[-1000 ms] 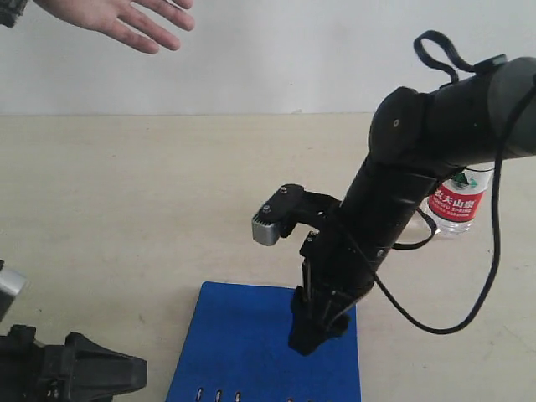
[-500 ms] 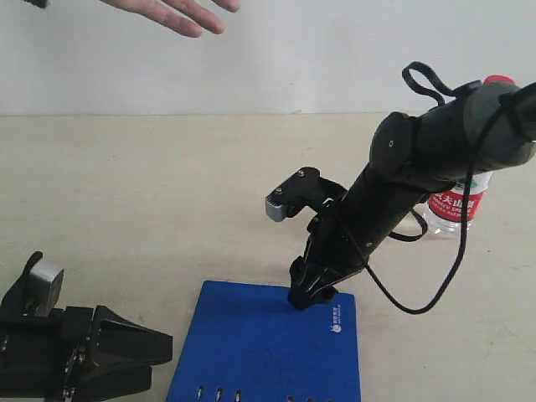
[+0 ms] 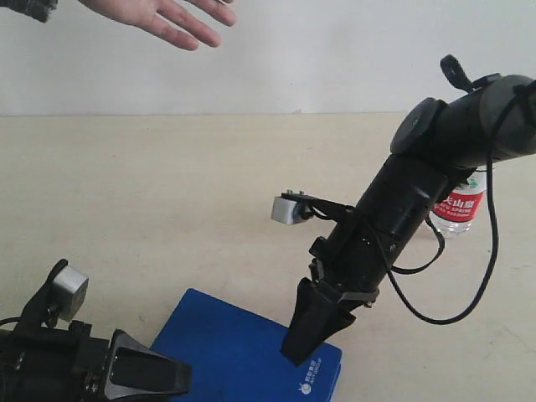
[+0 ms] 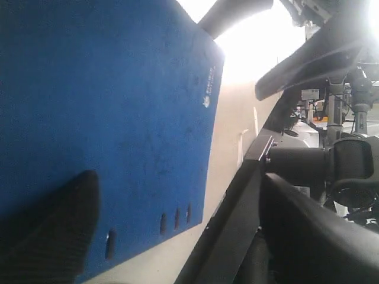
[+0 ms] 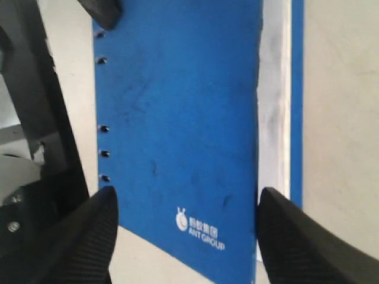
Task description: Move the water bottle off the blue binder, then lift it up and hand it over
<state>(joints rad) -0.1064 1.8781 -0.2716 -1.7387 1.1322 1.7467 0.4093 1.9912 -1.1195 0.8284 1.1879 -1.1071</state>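
In the exterior view the water bottle (image 3: pixel 459 205) stands upright on the table (image 3: pixel 167 193), well apart from the blue binder (image 3: pixel 243 352) and half hidden behind the right arm, so the lift is the step in hand. The right gripper (image 3: pixel 314 328) points down at the binder's far edge, the left gripper (image 3: pixel 159 374) sits at its near side, and a person's open hand (image 3: pixel 159 15) waits above. The left wrist view shows the binder's cover and spine holes with that claw's 2 jaws spread wide, 1 finger (image 4: pixel 59 231) over the cover and nothing clamped. The right wrist view shows its jaws apart above the logo corner, also empty. I judge a good lift needs 1 jaw slipped under the cover edge, a firm clamp, then a level rise.
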